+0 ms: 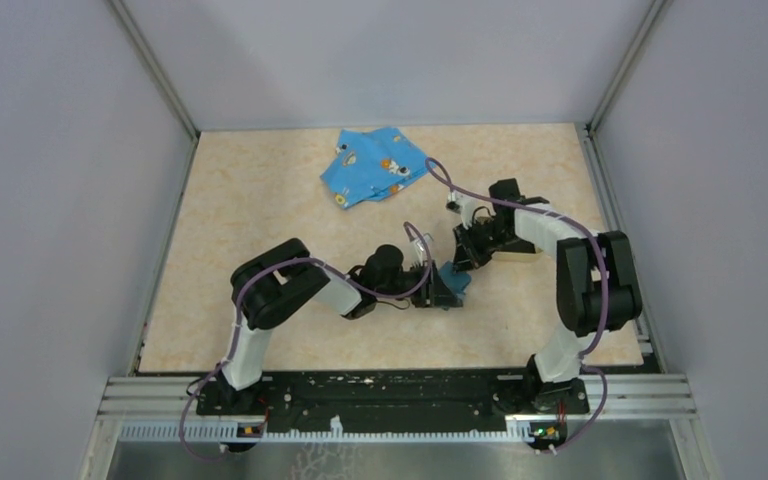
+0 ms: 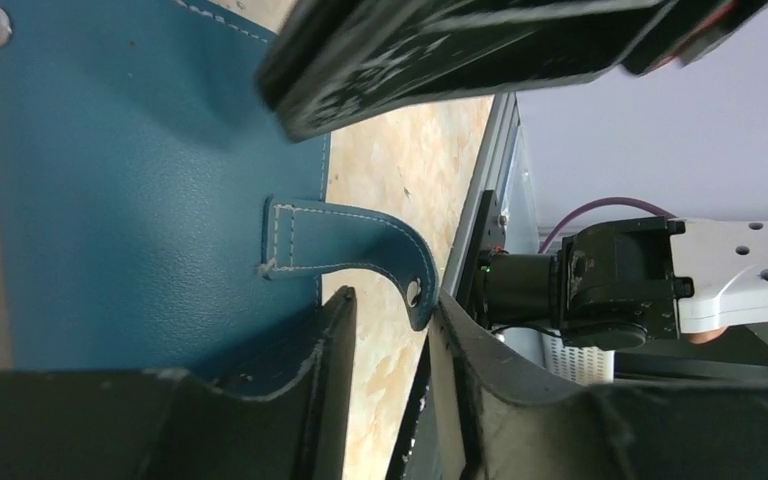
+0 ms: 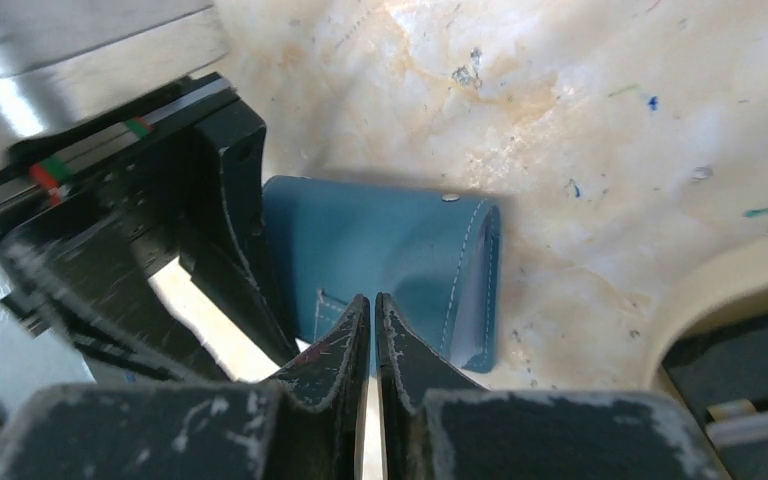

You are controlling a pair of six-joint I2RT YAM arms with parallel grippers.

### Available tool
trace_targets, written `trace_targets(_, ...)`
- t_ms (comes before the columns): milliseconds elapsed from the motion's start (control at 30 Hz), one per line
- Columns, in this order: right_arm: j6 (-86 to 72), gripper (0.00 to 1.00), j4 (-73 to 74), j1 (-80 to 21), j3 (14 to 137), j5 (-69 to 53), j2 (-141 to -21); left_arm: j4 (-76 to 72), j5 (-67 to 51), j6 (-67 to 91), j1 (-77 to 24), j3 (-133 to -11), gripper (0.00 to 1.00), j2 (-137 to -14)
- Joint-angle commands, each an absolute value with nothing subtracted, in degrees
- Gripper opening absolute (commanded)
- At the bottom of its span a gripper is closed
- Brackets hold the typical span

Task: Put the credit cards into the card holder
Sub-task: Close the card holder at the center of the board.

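Card holder near the middle of the table, teal blue, folded, lying flat between the two grippers. At one edge, a short strap sticking out past the side, with a small snap at its tip. Stitched fold edge turned toward bare table top. Lots of free room behind it and to the left. Less room on the right, with the curved rim of a tan tray close by. Well apart, up near the back edge of the table, a blue cartoon cloth.

Left gripper low at the left side of the card holder, arm bent at the elbow and stretched out along the table. Fingers apart, with the tip of the strap in the gap and not squeezed.

Right gripper at the back right of the card holder, arm folded up high and tipped downward. Fingers pressed nearly together, only a thin slit between them, nothing seen in it. Tips just over the card holder's near edge, close beside the left gripper; touching or not, cannot tell.
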State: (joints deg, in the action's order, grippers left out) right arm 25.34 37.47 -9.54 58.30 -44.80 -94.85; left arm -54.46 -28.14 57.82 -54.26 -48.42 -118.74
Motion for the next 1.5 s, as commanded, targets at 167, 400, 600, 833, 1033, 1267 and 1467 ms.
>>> trace_targets(167, 26.37, 0.05, 39.47, -11.65, 61.18, -36.05, -98.62, -58.28, -31.29, 58.01, -56.14, -45.36, 0.54, -113.51)
trace_targets(400, 26.85, 0.05, 39.86, -11.68, 61.26, -34.93, -98.70, -59.35, -34.23, 54.11, -56.51, -39.55, 0.62, -104.94)
trace_targets(600, 27.73, 0.05, 40.25, -11.64, 61.42, -35.92, -98.27, -40.18, -24.45, 39.10, -55.50, -35.41, 0.62, -92.24)
trace_targets(833, 29.08, 0.06, 41.02, -11.69, 61.61, -36.02, -98.52, -28.89, -5.43, 30.09, -53.35, -29.27, 0.79, -78.90)
trace_targets(1033, 29.95, 0.06, 41.33, -11.78, 61.66, -35.82, -98.49, -33.06, -6.86, 32.46, -49.21, -24.45, 0.99, -76.94)
trace_targets(1267, 30.17, 0.06, 41.39, -11.80, 61.61, -35.38, -98.84, -45.55, -21.21, 41.49, -43.77, -22.35, 0.99, -85.97)
trace_targets(1467, 30.40, 0.06, 41.50, -11.87, 61.68, -35.28, -98.92, -46.82, -24.21, 43.37, -43.08, -23.72, 0.98, -90.49)
